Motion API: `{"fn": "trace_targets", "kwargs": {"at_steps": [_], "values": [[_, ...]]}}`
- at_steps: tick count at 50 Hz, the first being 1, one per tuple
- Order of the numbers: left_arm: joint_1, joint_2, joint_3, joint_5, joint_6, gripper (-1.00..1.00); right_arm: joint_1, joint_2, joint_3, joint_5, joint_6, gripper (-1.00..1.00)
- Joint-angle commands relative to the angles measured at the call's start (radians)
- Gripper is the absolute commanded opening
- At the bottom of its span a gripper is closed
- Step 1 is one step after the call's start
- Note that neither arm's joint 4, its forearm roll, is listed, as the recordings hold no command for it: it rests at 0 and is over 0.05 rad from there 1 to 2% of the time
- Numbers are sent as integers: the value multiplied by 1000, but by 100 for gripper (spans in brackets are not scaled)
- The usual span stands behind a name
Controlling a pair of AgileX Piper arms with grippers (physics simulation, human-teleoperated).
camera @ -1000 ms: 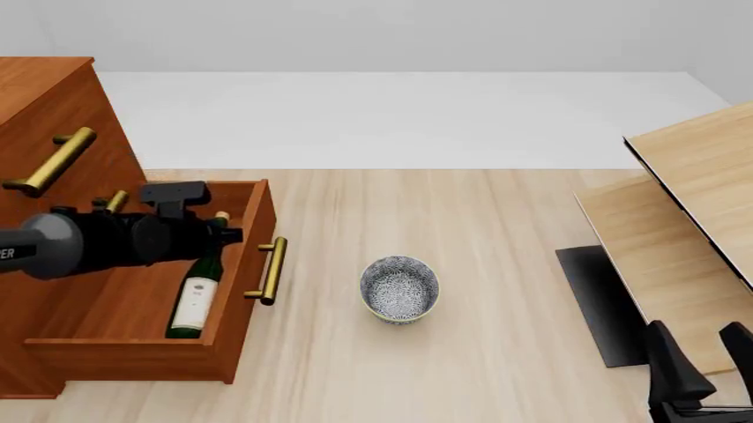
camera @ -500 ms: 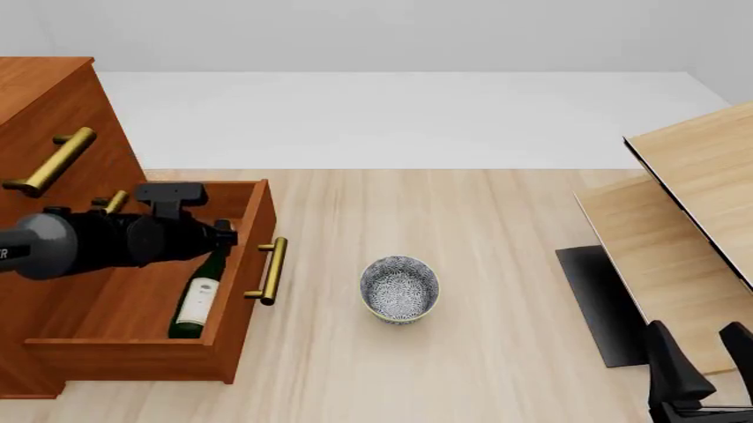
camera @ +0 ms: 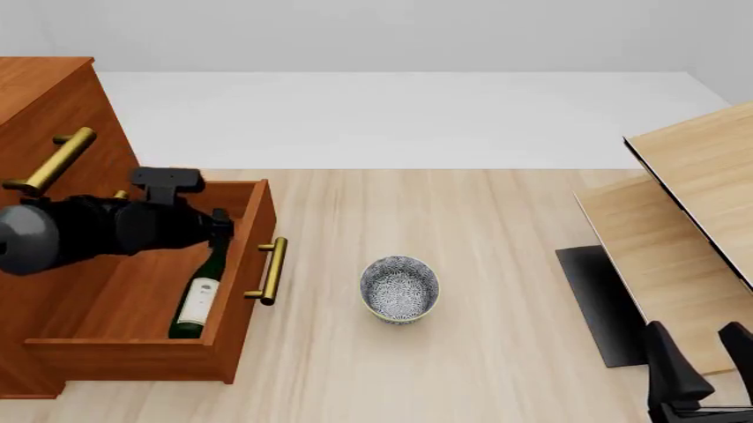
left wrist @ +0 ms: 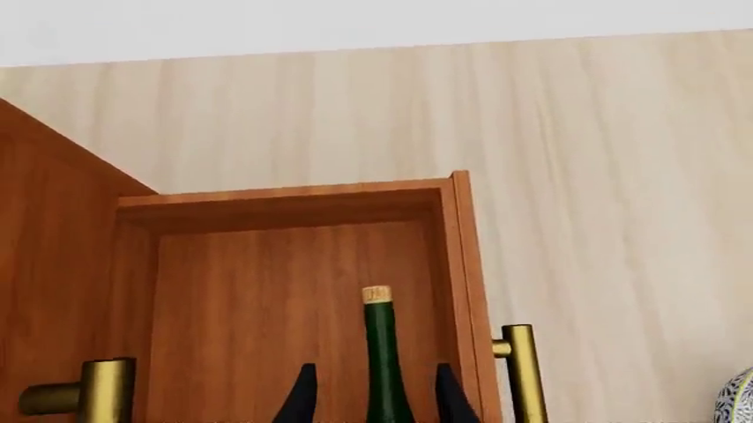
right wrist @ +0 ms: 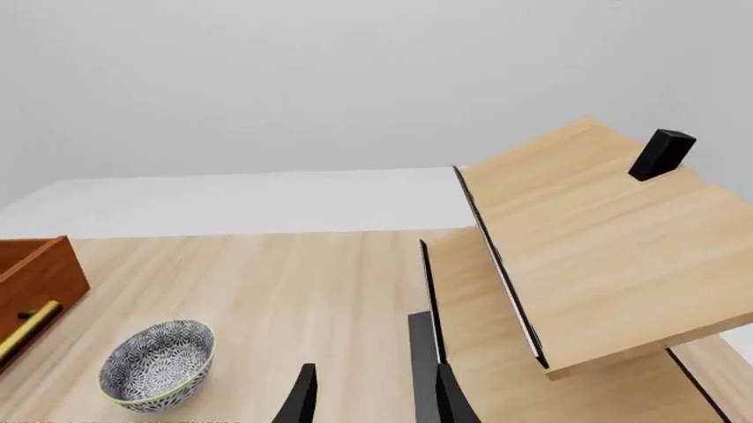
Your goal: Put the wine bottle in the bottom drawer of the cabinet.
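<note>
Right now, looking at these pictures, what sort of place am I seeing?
Probably a computer-rendered test room rather than a real home. A reddish wooden cabinet stands on a pale wood table, a wine bottle lies in its open bottom drawer, a speckled bowl sits nearby, and the walls are blank.

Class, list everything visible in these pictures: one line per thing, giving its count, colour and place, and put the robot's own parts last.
wine bottle: one, dark green with white label, lying in the open bottom drawer.
bottom drawer: one, reddish-brown, pulled out of the cabinet.
cabinet: one, reddish-brown, brass handles, at left.
bowl: one, speckled grey-white, on the table right of the drawer.
rack-like stand: one, pale wood, at right.
left gripper: one, black, open around the bottle's neck.
right gripper: one, black, open, holding nothing.
</note>
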Motion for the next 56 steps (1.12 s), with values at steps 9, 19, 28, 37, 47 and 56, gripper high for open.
{"fn": "trace_targets", "kwargs": {"at_steps": [9,19,28,37,47,56], "values": [[7,-168,-54,151,13,100,15,0,0,4,-34,100],[-7,-284,-89,253,7,100,24,0,0,7,-50,100],[-19,-395,-120,347,12,100,29,0,0,8,-60,100],[-47,-544,-200,489,2,100,32,0,0,6,-68,100],[-82,-688,-239,605,10,100,44,0,0,5,-87,100],[-88,-800,-326,711,-13,100,48,0,0,2,-88,100]]}}
